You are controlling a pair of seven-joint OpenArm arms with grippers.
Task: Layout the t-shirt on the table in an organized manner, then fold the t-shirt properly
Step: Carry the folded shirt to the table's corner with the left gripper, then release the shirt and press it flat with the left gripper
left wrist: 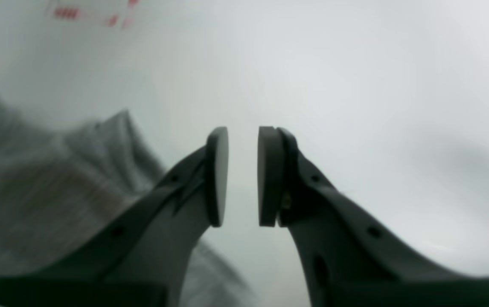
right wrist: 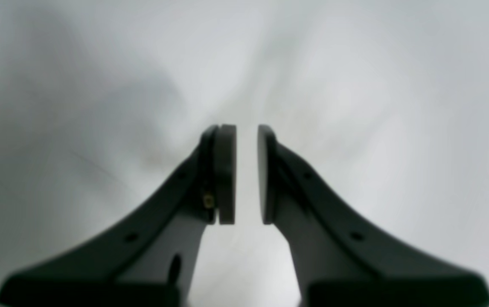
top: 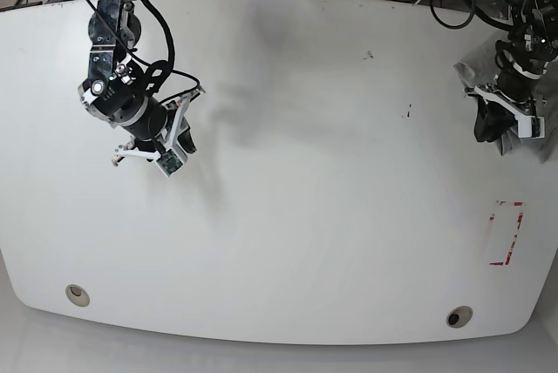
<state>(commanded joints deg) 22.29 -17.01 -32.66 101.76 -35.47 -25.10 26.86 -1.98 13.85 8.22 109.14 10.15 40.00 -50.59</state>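
Left wrist: your left gripper [left wrist: 243,177] hangs parted, empty; blurred heather-grey t-shirt [left wrist: 35,183] bunches just left. Right wrist: right gripper [right wrist: 246,175] released over glossy table [right wrist: 376,106]. Base: shirt probably crumpled at the edge behind your left arm.

L gripper [left wrist: 243,175] points down w/ its pads a narrow gap apart, nothing between them; in base view the L arm [top: 514,33] sits at far right, wrist bent downward. R gripper [right wrist: 246,175] likewise parted by a slim gap and empty, R arm [top: 118,50] reaching down from top left, wrist angled toward centre.
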